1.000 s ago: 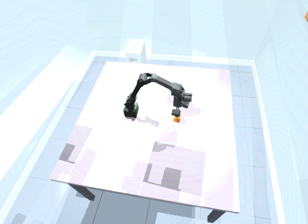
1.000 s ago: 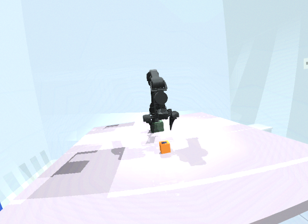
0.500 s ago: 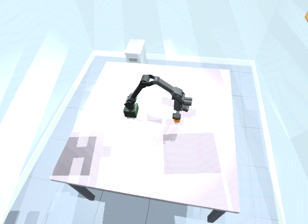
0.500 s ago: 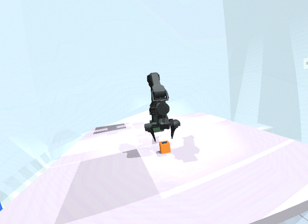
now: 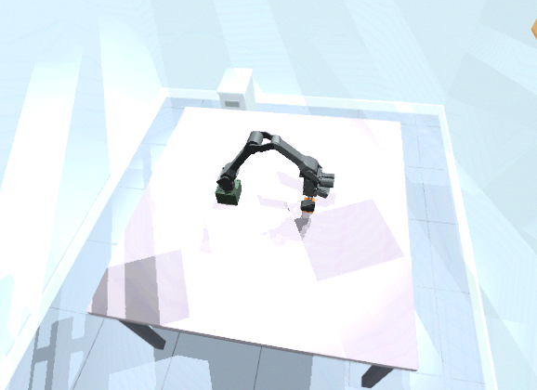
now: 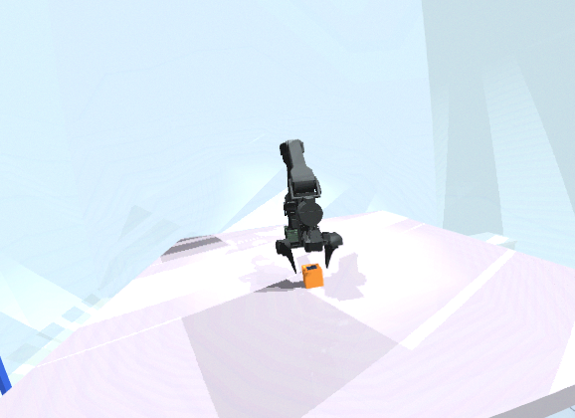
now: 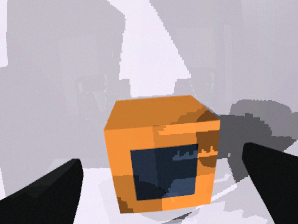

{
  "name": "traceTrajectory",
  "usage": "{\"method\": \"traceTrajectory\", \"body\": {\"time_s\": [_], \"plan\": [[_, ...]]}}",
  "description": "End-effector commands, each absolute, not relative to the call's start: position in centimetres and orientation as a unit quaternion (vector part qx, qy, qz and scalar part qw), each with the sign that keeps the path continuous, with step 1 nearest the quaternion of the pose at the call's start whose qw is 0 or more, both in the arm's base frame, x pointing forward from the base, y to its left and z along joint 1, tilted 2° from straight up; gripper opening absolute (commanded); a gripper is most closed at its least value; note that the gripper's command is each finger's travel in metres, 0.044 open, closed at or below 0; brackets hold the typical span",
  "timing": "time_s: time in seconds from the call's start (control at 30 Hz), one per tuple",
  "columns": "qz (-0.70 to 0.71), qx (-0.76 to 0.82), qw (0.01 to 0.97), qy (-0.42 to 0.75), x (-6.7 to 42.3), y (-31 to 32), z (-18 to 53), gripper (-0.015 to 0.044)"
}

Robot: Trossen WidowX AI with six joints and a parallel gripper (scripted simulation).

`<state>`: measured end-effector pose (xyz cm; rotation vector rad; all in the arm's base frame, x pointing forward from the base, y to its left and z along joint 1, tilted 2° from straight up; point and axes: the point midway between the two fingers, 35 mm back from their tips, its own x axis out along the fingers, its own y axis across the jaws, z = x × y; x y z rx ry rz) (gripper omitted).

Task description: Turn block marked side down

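Observation:
A small orange block [image 6: 313,280] [image 7: 127,136] rests on the white table [image 5: 279,289] [image 6: 423,295]. Its marked side, a dark blue square [image 7: 165,175], faces up toward the wrist camera. My gripper [image 5: 307,200] [image 6: 311,268] [image 7: 165,161] is open and points straight down over the block. One dark finger stands on each side of the block, clear of its sides, with the tips about level with its top. Nothing is between the fingers but the untouched block.
The arm's green base [image 5: 228,194] stands on the table to the left of the block. A white box [image 5: 236,90] stands beyond the table's back edge. Grey shadow patches lie on the table top.

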<state>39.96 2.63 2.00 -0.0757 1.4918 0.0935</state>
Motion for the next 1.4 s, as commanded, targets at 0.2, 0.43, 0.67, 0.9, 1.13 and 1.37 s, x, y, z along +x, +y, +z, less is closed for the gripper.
{"method": "traceTrajectory", "body": {"time_s": [0.2, 0.43, 0.67, 0.9, 1.13, 1.37], "plan": [[0.045, -0.033, 0.731, 0.680, 39.8, 2.7, 0.9, 0.0387], [0.045, -0.033, 0.731, 0.680, 39.8, 2.7, 0.9, 0.0243], [0.045, -0.033, 0.731, 0.680, 39.8, 2.7, 0.9, 0.0196], [0.045, -0.033, 0.731, 0.680, 39.8, 2.7, 0.9, 0.0150], [0.045, -0.033, 0.731, 0.680, 39.8, 2.7, 2.4, 0.0044], [0.045, -0.033, 0.731, 0.680, 39.6, 2.7, 3.9, 0.0000]]}}
